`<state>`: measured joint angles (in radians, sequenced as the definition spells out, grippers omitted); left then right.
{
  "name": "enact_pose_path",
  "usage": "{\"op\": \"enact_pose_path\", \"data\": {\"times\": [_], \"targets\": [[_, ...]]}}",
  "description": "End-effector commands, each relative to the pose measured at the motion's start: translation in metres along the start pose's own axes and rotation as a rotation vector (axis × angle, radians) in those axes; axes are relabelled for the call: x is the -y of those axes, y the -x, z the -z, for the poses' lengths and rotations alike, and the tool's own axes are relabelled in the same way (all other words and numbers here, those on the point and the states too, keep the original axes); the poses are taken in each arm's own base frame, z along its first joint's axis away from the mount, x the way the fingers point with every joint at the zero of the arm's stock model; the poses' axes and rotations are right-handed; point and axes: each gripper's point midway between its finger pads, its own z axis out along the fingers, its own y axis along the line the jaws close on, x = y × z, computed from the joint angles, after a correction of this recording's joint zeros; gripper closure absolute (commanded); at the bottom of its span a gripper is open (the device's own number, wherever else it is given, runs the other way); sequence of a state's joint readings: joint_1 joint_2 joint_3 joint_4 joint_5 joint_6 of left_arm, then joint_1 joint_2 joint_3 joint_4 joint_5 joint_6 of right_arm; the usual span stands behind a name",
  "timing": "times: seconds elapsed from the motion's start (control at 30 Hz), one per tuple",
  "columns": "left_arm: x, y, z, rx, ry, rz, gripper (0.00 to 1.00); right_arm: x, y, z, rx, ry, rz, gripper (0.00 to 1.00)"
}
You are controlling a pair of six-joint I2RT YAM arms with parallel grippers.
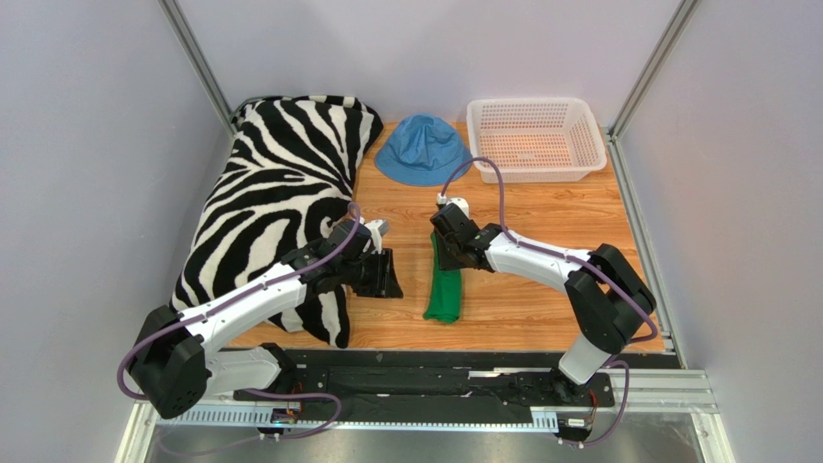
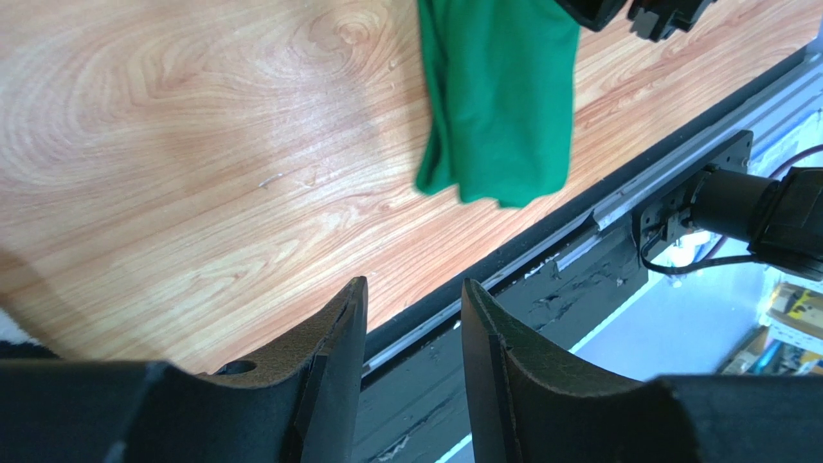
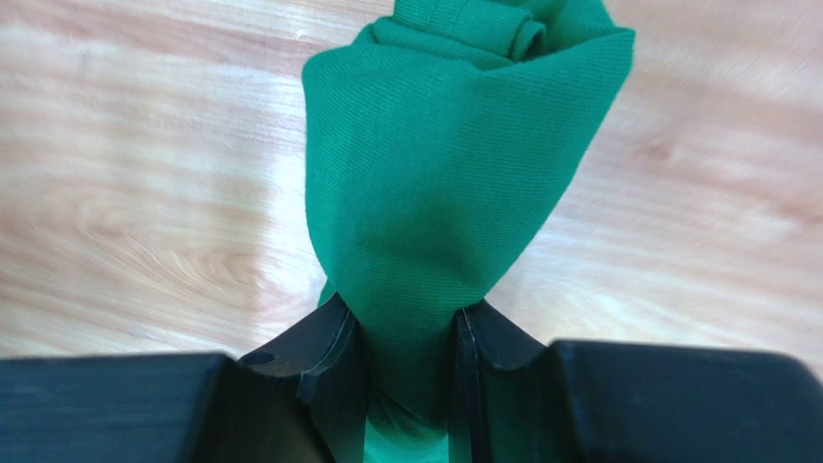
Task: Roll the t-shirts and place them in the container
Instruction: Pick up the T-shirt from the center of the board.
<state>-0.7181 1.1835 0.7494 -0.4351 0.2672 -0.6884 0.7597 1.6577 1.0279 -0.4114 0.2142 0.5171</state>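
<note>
T-shirt (image 1: pixel 445 294) looks soft and light; your right end effector (image 3: pixel 406 333) pinches its bunched middle, left end effector (image 2: pixel 413 294) spread.

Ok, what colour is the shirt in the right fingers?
The t-shirt is plain green; right wrist view shows it best.

Bright, even light; soft glare on blurred tabletop (image 3: pixel 145 193).

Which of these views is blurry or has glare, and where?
Right wrist: the green t-shirt pinched in the right hand is sharp, the table behind it blurred. Left wrist: a pale sheen on the wood, washed-out brightness past the table edge. Top view: evenly lit, sharp, soft shadows.
</note>
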Motion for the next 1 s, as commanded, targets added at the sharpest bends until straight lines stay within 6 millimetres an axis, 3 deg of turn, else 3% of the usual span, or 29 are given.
{"op": "enact_pose_path", "data": {"times": [0.0,0.13,0.27,0.43,0.47,0.5,0.53,0.57,0.6,0.63,0.67,0.7,0.73,0.77,0.87,0.9,0.93,0.97], "targets": [[0.011,0.018,0.022,0.056,-0.005,-0.092,0.52,0.013,0.04,0.024,0.082,0.064,0.246,1.0],[0.007,0.021,0.026,0.066,0.011,-0.122,0.52,0.026,0.071,0.032,0.124,0.098,0.274,1.0],[0.004,0.023,0.026,0.062,0.012,-0.131,0.53,0.021,0.089,0.038,0.129,0.181,0.339,1.0],[0.004,0.026,0.027,0.06,0.012,-0.139,0.53,0.033,0.117,0.046,0.124,0.286,0.373,1.0],[0.004,0.026,0.027,0.06,0.012,-0.14,0.53,0.031,0.137,0.055,0.162,0.303,0.375,1.0],[0.003,0.026,0.025,0.055,0.017,-0.139,0.53,0.044,0.142,0.055,0.144,0.301,0.353,1.0],[0.004,0.029,0.025,0.06,0.013,-0.141,0.53,0.041,0.151,0.06,0.155,0.341,0.355,1.0],[0.004,0.03,0.025,0.059,0.014,-0.14,0.53,0.04,0.174,0.072,0.203,0.358,0.369,1.0],[0.003,0.03,0.023,0.052,0.018,-0.137,0.53,0.051,0.182,0.069,0.19,0.364,0.348,1.0],[0.005,0.032,0.023,0.055,0.015,-0.14,0.53,0.047,0.19,0.074,0.201,0.426,0.348,1.0],[0.006,0.035,0.023,0.058,0.016,-0.138,0.53,0.054,0.217,0.089,0.261,0.437,0.341,1.0],[0.004,0.035,0.021,0.05,0.022,-0.136,0.53,0.058,0.224,0.082,0.254,0.456,0.326,1.0],[0.007,0.038,0.021,0.057,0.019,-0.138,0.53,0.053,0.233,0.088,0.274,0.522,0.327,1.0],[0.006,0.04,0.021,0.058,0.024,-0.135,0.53,0.058,0.26,0.103,0.339,0.538,0.31,1.0],[0.006,0.044,0.019,0.054,0.032,-0.132,0.53,0.07,0.293,0.108,0.393,0.626,0.246,1.0],[0.005,0.047,0.018,0.052,0.038,-0.129,0.53,0.07,0.314,0.123,0.45,0.653,0.242,1.0],[0.005,0.048,0.017,0.051,0.04,-0.131,0.53,0.071,0.319,0.115,0.439,0.725,0.21,1.0],[0.004,0.049,0.017,0.051,0.045,-0.131,0.53,0.082,0.338,0.122,0.507,0.746,0.211,1.0]]}}
